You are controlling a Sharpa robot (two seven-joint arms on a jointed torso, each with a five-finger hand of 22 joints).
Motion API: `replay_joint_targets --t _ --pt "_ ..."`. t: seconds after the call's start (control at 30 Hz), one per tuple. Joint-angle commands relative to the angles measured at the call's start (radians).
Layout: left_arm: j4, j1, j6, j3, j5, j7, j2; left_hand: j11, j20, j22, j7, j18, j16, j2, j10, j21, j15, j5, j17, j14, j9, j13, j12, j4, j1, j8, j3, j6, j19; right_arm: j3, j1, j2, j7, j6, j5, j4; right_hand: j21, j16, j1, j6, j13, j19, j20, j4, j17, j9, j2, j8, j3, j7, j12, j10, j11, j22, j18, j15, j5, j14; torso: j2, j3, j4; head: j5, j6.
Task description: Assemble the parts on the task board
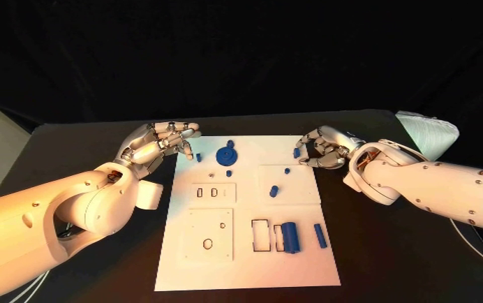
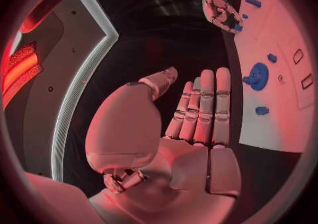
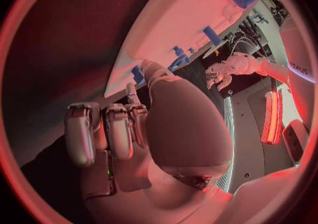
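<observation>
Parts (image 1: 289, 237) lie on the task board (image 1: 302, 268); left robot hand (image 1: 161, 142) spread empty, right robot hand's (image 1: 324, 148) grip unclear.

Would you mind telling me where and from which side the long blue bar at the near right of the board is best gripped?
Judging by the head view, grip the long blue bar at mid-length across its narrow width, coming from above with the right hand. It lies flat on the task board, slim and long, apart from the thicker blue block beside it, so fingers should fit on both long sides.
</observation>
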Motion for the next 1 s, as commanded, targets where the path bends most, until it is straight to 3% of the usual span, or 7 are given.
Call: replay_joint_targets --t 0.03,0.37,0.77,1.0 --pt "0.003 0.000 0.019 0.001 0.002 0.006 0.000 -0.002 0.001 0.001 0.002 0.014 0.004 0.004 -0.008 0.006 -0.003 0.000 -0.001 -0.007 0.001 0.001 0.006 -0.005 -0.008 0.005 -0.001 -0.007 -0.007 0.000 -0.004 0.008 0.008 0.005 0.009 -0.008 0.004 0.006 0.001 0.007 0.225 0.070 0.002 0.006 0.257 0.000 0.014 0.003 0.004 0.000 0.005 0.066 0.001 0.202 -0.012 0.004 0.003 0.104 0.000 -0.0013 0.0009 0.000 -0.004" --pt "0.004 0.000 0.019 0.001 0.002 0.004 -0.002 -0.002 0.001 0.001 0.002 0.014 0.004 0.004 -0.008 0.006 -0.003 0.000 -0.001 -0.007 0.001 0.001 0.006 -0.005 -0.008 0.005 -0.001 -0.007 -0.007 0.000 -0.010 0.026 0.008 0.002 0.013 -0.019 0.007 0.007 0.004 0.047 0.232 0.072 -0.002 0.005 0.257 0.004 0.024 0.025 0.028 -0.009 0.011 0.073 -0.007 0.206 -0.013 -0.002 -0.001 0.105 0.000 0.0006 -0.0020 0.003 -0.005" --pt "0.004 0.000 0.019 0.001 0.002 0.003 -0.003 -0.002 0.001 0.001 0.002 0.014 0.004 0.004 -0.008 0.006 -0.003 0.000 -0.001 -0.007 0.001 0.001 0.006 -0.005 -0.008 0.005 -0.001 -0.007 -0.007 0.000 -0.011 0.033 0.007 -0.017 0.018 -0.024 0.011 0.007 0.001 0.104 0.242 0.075 -0.017 0.003 0.259 0.010 0.038 0.060 0.075 -0.030 0.021 0.083 -0.025 0.210 -0.014 -0.019 -0.003 0.105 -0.001 0.0009 -0.0004 0.007 -0.005" --pt "0.004 0.000 0.019 0.001 0.002 0.002 -0.003 -0.002 0.001 0.001 0.002 0.014 0.004 0.004 -0.008 0.006 -0.003 0.000 -0.001 -0.007 0.001 0.001 0.006 -0.005 -0.008 0.005 -0.001 -0.007 -0.007 0.000 -0.011 0.036 0.011 -0.043 0.025 -0.022 0.016 0.008 0.005 0.134 0.249 0.078 -0.030 -0.013 0.263 0.017 0.061 0.088 0.116 -0.045 0.028 0.090 -0.039 0.216 -0.015 -0.033 -0.025 0.106 0.000 0.0014 -0.0013 0.005 -0.006"
